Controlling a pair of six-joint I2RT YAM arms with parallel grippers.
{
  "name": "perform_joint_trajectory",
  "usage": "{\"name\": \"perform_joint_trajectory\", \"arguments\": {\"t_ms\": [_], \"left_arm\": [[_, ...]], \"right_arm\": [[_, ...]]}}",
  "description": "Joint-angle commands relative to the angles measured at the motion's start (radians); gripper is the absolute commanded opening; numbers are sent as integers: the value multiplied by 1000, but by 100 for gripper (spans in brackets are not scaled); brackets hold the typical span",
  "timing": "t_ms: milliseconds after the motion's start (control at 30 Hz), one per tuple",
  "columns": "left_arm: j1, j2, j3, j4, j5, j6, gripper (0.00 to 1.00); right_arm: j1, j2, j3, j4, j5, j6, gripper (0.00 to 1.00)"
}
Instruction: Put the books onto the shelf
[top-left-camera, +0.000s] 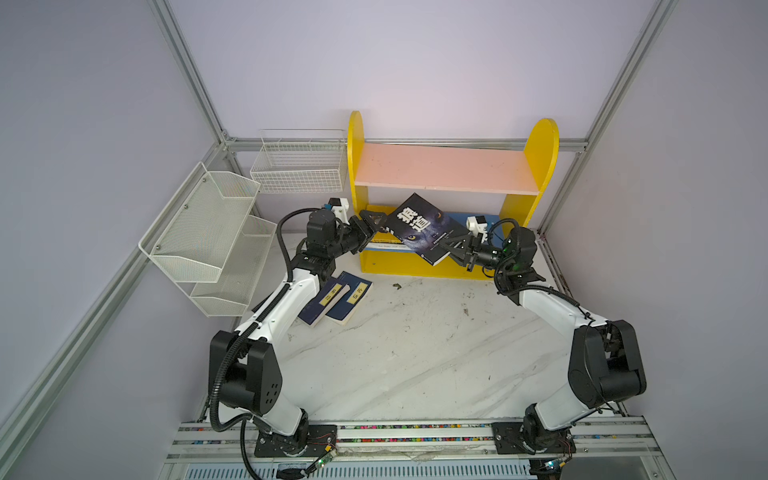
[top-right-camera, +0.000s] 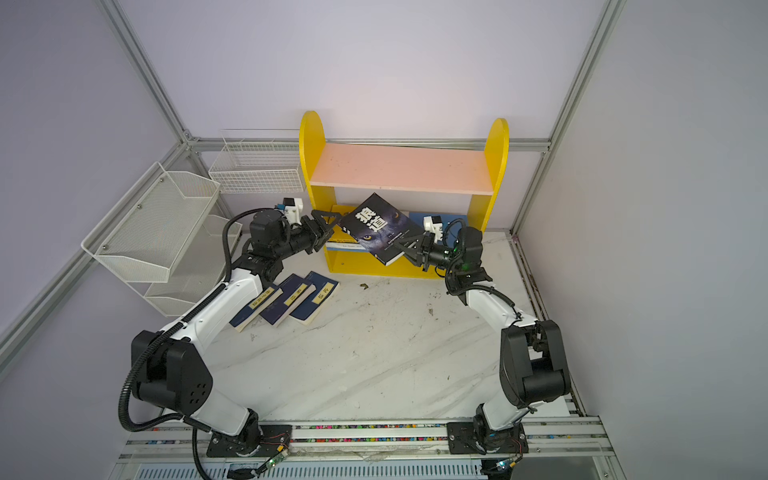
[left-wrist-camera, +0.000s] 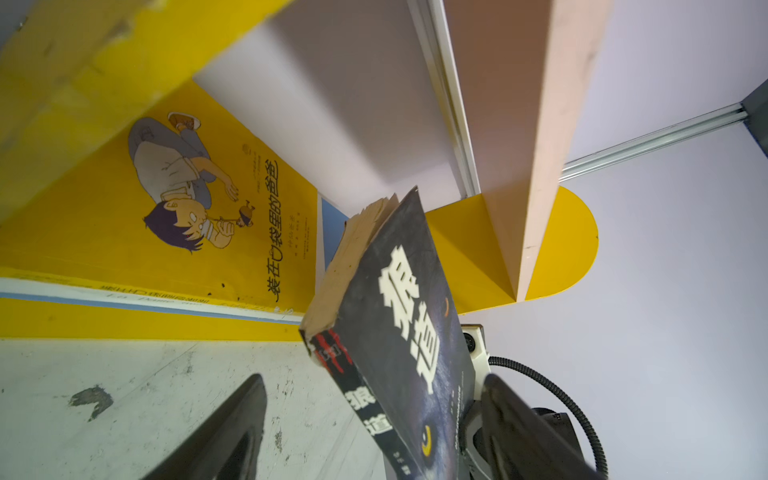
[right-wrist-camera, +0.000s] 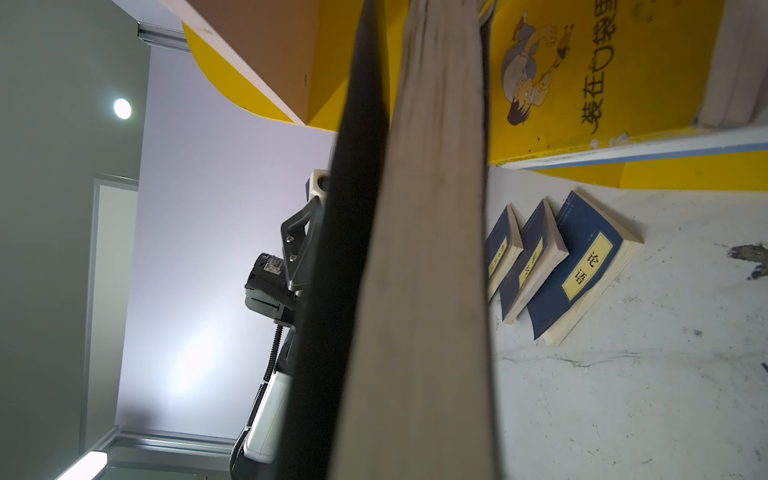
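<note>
So the right gripper (top-left-camera: 451, 246) is clamped on the wolf-eyes book (top-left-camera: 424, 226), tilted at the mouth of the yellow shelf (top-left-camera: 540, 153), 12 o'clock on the table (top-left-camera: 415, 353), probably to slide over the yellow cartoon book (left-wrist-camera: 187, 199). The left gripper (top-left-camera: 376, 219) straddles its corner, jaws spread, not gripping.

Marble table (top-right-camera: 374, 365) bears shelf (top-right-camera: 496, 158), three navy books (top-right-camera: 291, 297) (fanned).

navy books (top-right-camera: 286, 305): 3
wolf book (top-left-camera: 424, 226): 1
cartoon book (left-wrist-camera: 174, 232): 1
white book (left-wrist-camera: 83, 288): 1
shelf (top-left-camera: 446, 168): 1
mesh rack (top-left-camera: 199, 232): 1
wire basket (top-left-camera: 299, 166): 1
</note>
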Motion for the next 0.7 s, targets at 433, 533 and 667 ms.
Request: {"name": "perform_joint_trajectory", "arguments": {"t_ms": [433,533,667], "left_arm": [[-50,127,83,235,72,-158,40],[-50,118,58,266,33,-174,29],[-51,110,41,314,-33,-196,15]], "right_arm": [[-1,89,64,124,-38,-9,17],[0,109,51,156,-9,9,19],[3,128,25,228,44,49,23]]}}
